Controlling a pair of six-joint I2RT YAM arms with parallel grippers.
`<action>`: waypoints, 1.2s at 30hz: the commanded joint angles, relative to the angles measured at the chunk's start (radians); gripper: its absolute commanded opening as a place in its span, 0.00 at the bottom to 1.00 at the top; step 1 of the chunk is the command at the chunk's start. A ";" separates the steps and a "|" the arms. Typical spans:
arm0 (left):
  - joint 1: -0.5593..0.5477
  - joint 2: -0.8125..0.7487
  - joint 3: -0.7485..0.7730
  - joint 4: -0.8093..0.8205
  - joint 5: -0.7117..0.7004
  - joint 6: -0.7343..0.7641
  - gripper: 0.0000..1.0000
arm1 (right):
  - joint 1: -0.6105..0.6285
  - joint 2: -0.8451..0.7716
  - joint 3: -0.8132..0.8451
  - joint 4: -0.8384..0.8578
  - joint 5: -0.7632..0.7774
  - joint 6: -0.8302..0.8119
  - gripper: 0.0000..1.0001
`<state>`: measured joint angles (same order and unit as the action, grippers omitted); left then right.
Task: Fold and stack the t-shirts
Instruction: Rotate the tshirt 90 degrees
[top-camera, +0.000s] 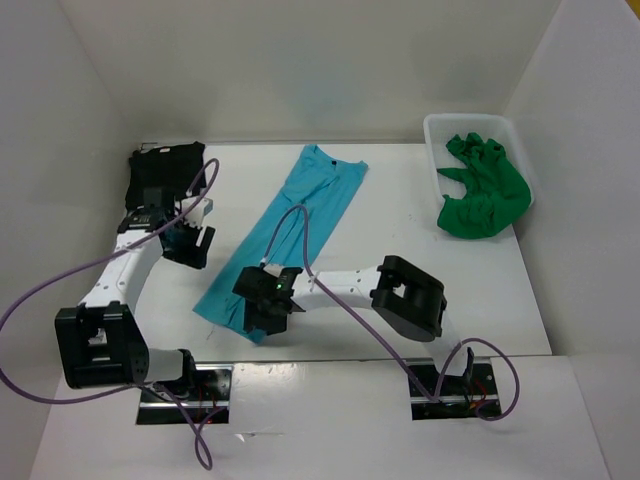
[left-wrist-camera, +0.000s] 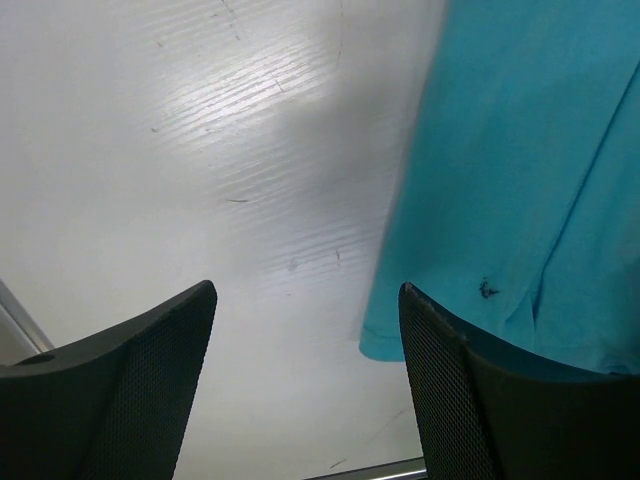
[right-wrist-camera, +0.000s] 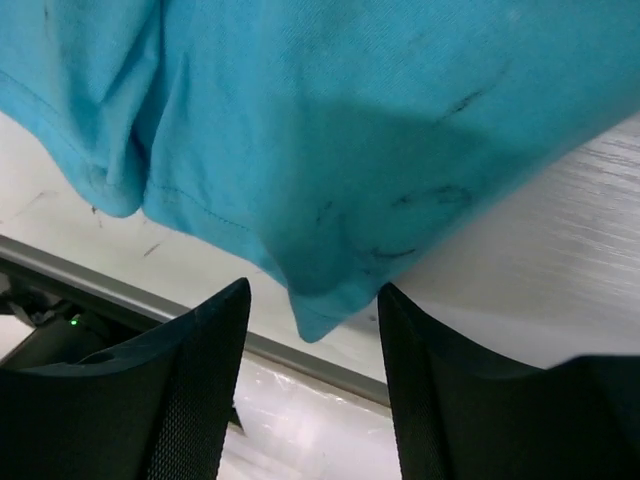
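The right gripper (right-wrist-camera: 313, 292) is parted around the hem corner of the turquoise t-shirt (right-wrist-camera: 400, 120). The corner should be seated deeper before closure. The left gripper (left-wrist-camera: 305, 292) is released.

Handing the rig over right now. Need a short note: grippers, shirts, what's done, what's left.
Left gripper: open, empty, over bare table beside the blue shirt.
Right gripper: jaws partly closed around the blue shirt's near corner; a firm pinch is not confirmed.
Black shirt: folded, far left. Blue shirt: long narrow strip, mid-table. Green shirt: crumpled in the basket.
Done: black folded; blue looks folded lengthwise only.
Left: finish blue, stack it on black, then fold and stack green.
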<state>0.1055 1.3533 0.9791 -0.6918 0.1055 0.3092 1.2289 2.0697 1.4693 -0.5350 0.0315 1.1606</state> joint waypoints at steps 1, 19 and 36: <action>-0.004 -0.069 0.029 -0.017 0.020 0.005 0.81 | 0.012 0.036 -0.047 0.007 0.005 0.056 0.59; -0.169 -0.164 0.072 -0.035 0.019 0.145 0.81 | -0.091 -0.293 -0.515 0.072 0.007 0.154 0.00; -0.897 -0.259 -0.077 -0.095 -0.325 0.479 0.84 | -0.115 -0.684 -0.750 -0.122 -0.010 0.034 0.70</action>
<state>-0.7292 1.1793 0.9859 -0.7246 -0.1287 0.6552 1.1034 1.4384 0.7231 -0.5701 0.0040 1.2442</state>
